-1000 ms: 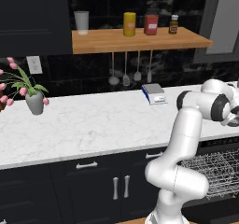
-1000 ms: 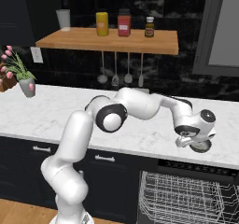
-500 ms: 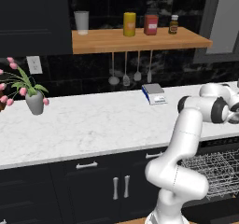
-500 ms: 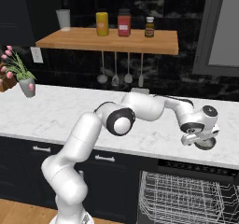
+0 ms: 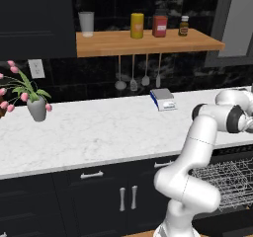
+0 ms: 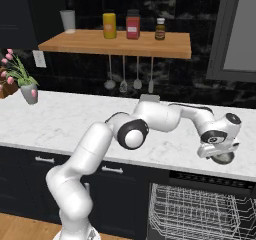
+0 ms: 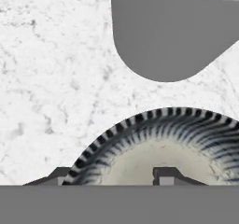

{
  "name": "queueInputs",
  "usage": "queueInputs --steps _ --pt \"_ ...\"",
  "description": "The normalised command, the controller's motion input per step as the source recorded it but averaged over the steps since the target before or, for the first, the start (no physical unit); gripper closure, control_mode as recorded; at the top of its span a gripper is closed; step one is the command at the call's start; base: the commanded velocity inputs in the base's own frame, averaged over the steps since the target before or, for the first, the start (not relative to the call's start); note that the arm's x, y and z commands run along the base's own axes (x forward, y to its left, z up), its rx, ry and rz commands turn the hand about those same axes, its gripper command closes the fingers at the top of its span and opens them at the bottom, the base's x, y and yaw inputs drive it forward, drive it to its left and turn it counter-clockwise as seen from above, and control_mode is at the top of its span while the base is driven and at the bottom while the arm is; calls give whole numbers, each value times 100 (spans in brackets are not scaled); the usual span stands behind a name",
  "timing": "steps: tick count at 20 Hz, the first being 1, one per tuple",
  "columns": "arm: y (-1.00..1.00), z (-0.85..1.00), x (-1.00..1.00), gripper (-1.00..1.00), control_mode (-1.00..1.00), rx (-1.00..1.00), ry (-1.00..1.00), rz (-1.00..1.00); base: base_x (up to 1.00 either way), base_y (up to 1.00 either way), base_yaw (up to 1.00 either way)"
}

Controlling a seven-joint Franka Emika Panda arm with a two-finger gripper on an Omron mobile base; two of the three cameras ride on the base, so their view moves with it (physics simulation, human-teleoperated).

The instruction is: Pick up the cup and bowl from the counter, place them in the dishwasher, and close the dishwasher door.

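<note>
Base views flank arm from behind, sharing counter (image 5: 99, 132); hand view close above bowl (image 7: 163, 148).

A: How's the light?

B: Even and soft, with no visible lamp. The white marble counter (image 5: 99, 132) comes out bright, while the black backsplash and dark cabinets (image 5: 74, 201) stay dim and lose detail.

A: Shadows?

B: In the hand view the smooth grey shape (image 7: 163, 36) with a crisp rounded edge above the striped bowl (image 7: 158, 139) is the cup, not a shadow. The wooden shelf (image 6: 120, 43) darkens the wall beneath it.

A: Sharpness?

B: Rendered pictures, coarse and slightly soft; small labels are unreadable. No glare, no bending at the edges.
</note>
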Motion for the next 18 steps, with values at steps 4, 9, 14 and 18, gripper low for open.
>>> queueInputs --steps 4,9,14,18 --pt "-13 -10 -100 100 -100 32 -9 -2 0 0 0" --pt "15 -12 -100 100 -100 35 -25 -9 0 0 0" --pt "84 -53 -100 100 -100 9 -30 0 0 0 0" --pt "92 -18 -100 100 -100 0 -28 0 0 0 0"
